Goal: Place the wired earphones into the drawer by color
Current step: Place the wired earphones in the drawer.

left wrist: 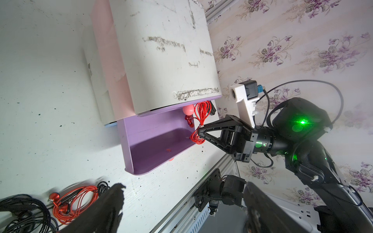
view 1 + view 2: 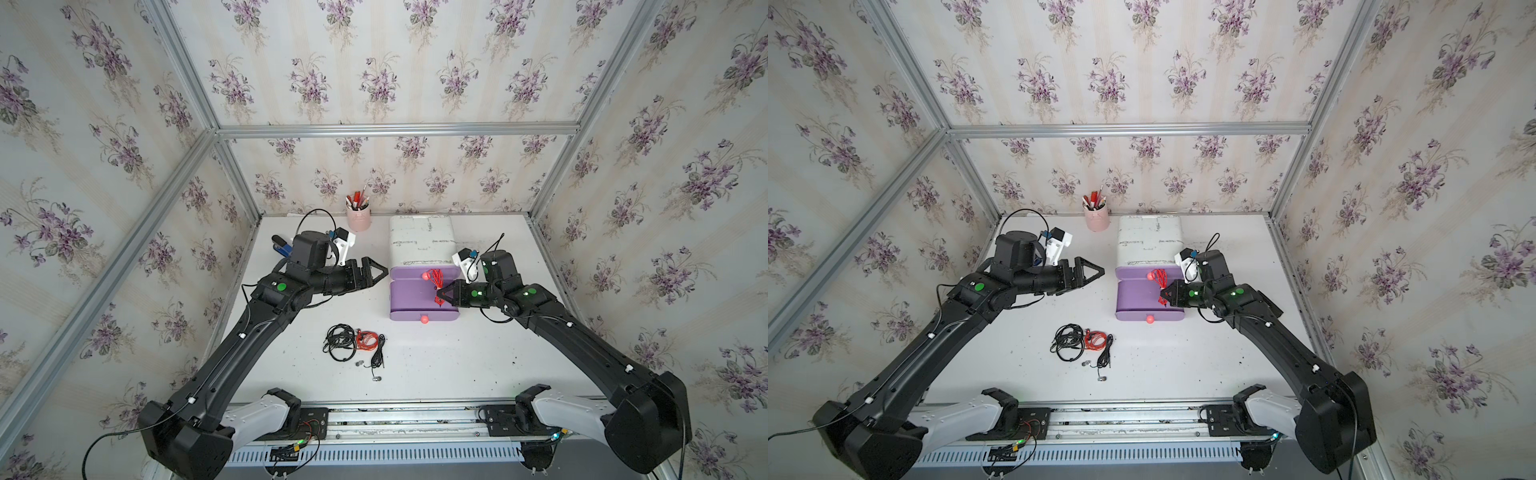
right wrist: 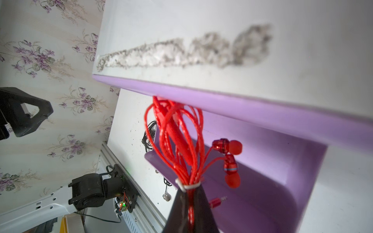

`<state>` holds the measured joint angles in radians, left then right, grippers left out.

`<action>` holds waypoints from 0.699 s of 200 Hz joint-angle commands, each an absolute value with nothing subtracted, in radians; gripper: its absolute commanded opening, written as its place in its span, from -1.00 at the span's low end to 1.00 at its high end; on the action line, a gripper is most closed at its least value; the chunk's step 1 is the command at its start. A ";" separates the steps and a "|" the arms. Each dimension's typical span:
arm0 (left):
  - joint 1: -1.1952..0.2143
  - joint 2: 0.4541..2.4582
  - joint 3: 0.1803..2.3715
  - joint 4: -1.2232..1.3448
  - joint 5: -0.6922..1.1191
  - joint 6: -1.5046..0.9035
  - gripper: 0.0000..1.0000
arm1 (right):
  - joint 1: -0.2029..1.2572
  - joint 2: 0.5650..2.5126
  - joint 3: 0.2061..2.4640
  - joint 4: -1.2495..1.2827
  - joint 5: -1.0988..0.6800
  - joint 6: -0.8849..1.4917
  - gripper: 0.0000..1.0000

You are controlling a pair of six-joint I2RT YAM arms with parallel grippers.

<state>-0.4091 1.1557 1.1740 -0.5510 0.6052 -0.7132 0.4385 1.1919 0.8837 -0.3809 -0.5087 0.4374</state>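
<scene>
Right end effector (image 2: 441,294) is clamped on the red earphones (image 2: 435,277), pinching the bundle at its white tie (image 3: 188,185). The bundle hangs over the right-hand side of the open drawer (image 2: 409,301), clear of the surface (image 2: 478,365). Its cable loops reach up to the closed purple front above, beside the pink knob (image 2: 425,275); whether they touch it I cannot tell. Two red earbuds (image 3: 230,159) dangle next to the loops. The jack plug (image 3: 218,200) sits low in the drawer, contact with its floor unclear.

The drawer unit (image 2: 422,237) is white-topped and scuffed, at the back of the surface, right of centre. The open drawer is purple and pulled out toward the robot.

Left end effector (image 2: 384,273) has its jaws spread wide, gripping nothing. It hovers just left of the drawer unit and points toward it.

On the surface, in front of and left of the open drawer, lie black earphones (image 2: 338,341). Orange-red earphones (image 2: 368,338) lie against them. A further black cable (image 2: 379,353) has silver buds (image 2: 376,378).

Pen cup (image 2: 358,218) stands at the back, left of the unit.
</scene>
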 commanded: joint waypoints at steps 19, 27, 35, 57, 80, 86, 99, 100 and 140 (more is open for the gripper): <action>-0.401 1.149 1.163 -0.534 0.593 -0.696 0.89 | 0.437 1.201 0.854 -0.327 -0.491 0.416 -1.00; -0.401 1.149 1.161 -0.534 0.594 -0.696 0.89 | 0.437 1.200 0.849 -0.328 -0.489 0.414 -1.00; -0.401 1.147 1.157 -0.533 0.593 -0.695 0.89 | 0.436 1.194 0.840 -0.328 -0.483 0.410 -1.00; -0.402 1.144 1.148 -0.531 0.591 -0.696 0.89 | 0.437 1.164 0.808 -0.312 -0.477 0.408 -1.00; -0.401 1.144 1.141 -0.528 0.587 -0.698 0.89 | 0.436 1.150 0.784 -0.313 -0.454 0.397 -1.00; -0.401 1.144 1.138 -0.526 0.587 -0.698 0.89 | 0.436 1.149 0.779 -0.314 -0.450 0.395 -1.00; -0.401 1.144 1.134 -0.526 0.586 -0.701 0.89 | 0.436 1.150 0.766 -0.309 -0.449 0.394 -0.95; -0.401 1.144 1.135 -0.526 0.586 -0.701 0.89 | 0.436 1.150 0.765 -0.307 -0.450 0.394 -0.94; -0.399 1.143 1.125 -0.528 0.582 -0.701 0.89 | 0.436 1.172 0.759 -0.297 -0.436 0.396 -0.90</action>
<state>-0.4004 1.1461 1.1290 -0.5507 0.5880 -0.7101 0.4339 1.1599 0.7616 -0.3077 -0.4450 0.4042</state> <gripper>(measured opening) 0.946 0.093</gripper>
